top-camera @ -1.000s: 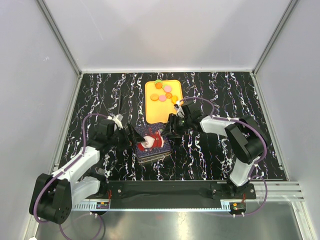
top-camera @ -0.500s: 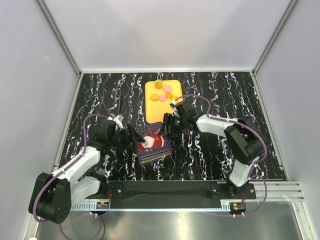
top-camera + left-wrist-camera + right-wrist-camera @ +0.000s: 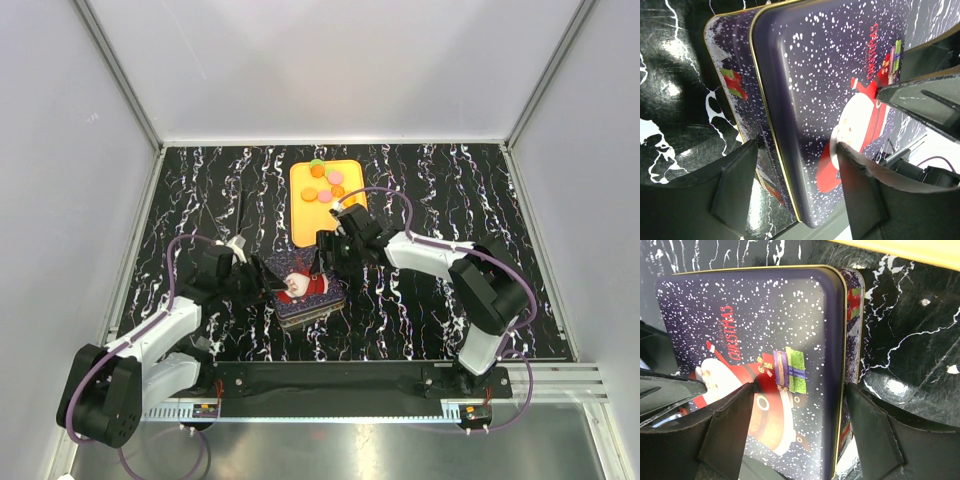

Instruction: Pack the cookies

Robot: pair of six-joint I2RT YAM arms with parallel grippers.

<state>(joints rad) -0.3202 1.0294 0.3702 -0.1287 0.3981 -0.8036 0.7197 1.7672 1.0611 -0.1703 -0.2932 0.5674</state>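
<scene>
Two arms are converging over the marbled table (image 3: pixel 450 200) on the lidded Christmas tin (image 3: pixel 303 293). The right gripper (image 3: pixel 325 262) is spreading its jaws over the tin's far-right side. The left gripper (image 3: pixel 262 283) is narrowing at the left side but is open, holding nothing. Lid removal looks next. The cookies (image 3: pixel 335 177), orange, pink and green discs, are lying unpacked at the tray's far end.
</scene>
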